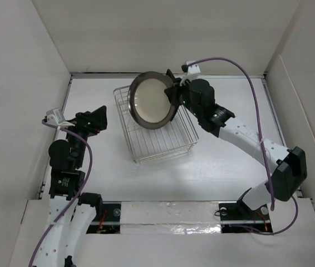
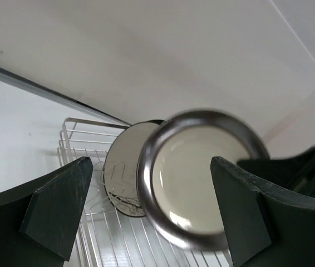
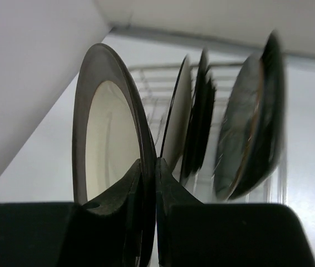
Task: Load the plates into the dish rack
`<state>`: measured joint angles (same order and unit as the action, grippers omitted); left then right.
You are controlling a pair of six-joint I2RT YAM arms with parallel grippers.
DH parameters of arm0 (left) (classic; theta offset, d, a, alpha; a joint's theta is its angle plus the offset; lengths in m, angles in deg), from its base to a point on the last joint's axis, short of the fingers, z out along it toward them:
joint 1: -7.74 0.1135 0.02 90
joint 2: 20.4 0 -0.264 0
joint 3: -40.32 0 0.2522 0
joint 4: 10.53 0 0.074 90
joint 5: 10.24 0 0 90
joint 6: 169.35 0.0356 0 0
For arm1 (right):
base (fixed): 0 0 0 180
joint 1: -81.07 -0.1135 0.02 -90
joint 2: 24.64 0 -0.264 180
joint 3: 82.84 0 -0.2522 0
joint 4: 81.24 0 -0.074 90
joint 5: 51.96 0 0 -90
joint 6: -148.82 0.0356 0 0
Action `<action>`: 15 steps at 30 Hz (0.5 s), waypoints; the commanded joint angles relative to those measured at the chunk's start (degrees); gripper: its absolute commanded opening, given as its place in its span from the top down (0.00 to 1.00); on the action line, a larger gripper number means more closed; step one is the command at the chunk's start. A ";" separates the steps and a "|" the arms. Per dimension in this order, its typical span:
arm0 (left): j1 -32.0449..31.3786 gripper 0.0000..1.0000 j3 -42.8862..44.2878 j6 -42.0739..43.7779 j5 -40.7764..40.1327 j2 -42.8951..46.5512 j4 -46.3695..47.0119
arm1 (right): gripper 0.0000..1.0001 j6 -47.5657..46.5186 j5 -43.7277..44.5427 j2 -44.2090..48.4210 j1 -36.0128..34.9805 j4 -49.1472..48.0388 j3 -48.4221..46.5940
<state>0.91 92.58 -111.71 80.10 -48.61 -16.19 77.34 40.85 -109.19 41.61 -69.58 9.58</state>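
**A:** From above, where is the plate?

**B:** The held plate [image 1: 152,103], cream with a dark grey rim, is tipped up on edge over the far left part of the dish rack [image 1: 166,149], with its face toward the camera. The right hand [image 1: 173,95] is clamped on its right rim. The rack sits in the middle of the white tabletop [image 1: 218,172].

**A:** And the other arm?

**B:** The left hand [image 1: 105,117] hangs left of the rack and apart from it. Its fingers are spread wide with nothing between them.

**A:** What about the left wrist view?

**B:** Its two dark fingers [image 2: 57,206] frame the scene, wide apart and empty. Beyond them the held plate shows slightly blurred over the rack's wires. I cannot tell whether its lower edge touches them. Behind it a cream plate [image 2: 123,172] with a dark edge stands in the rack. The right hand is a dark shape at the right border.

**A:** And the right wrist view?

**B:** The fingers are pressed narrow on the held plate's rim, one on each side. The plate stands upright and is seen edge-on. To its right, more plates stand on edge in the rack. First comes the cream plate, then a dark plate [image 3: 202,117] just beside it, then blurred plates [image 3: 252,133] farther right. The blur hides how many there are.
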 commanded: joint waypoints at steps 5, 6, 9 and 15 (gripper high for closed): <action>-2.04 0.15 1.31 1.51 4.23 -2.55 1.66 | 1.00 -14.36 31.45 -8.69 -7.47 -2.29 -21.09; -2.57 0.15 1.49 1.68 4.84 -2.73 1.57 | 1.00 -15.87 33.03 -9.83 -7.47 -2.29 -22.58; -2.57 0.15 0.96 1.16 6.25 -2.47 1.92 | 1.00 -20.97 37.26 -15.10 -8.88 -0.18 -29.26; -4.33 0.15 1.75 0.37 1.96 -2.73 -0.27 | 1.00 -27.22 43.86 -25.12 -11.42 2.02 -40.58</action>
<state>-2.83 92.58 -111.27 83.94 -51.51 -17.17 54.81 77.42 -134.20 31.35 -60.95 -23.03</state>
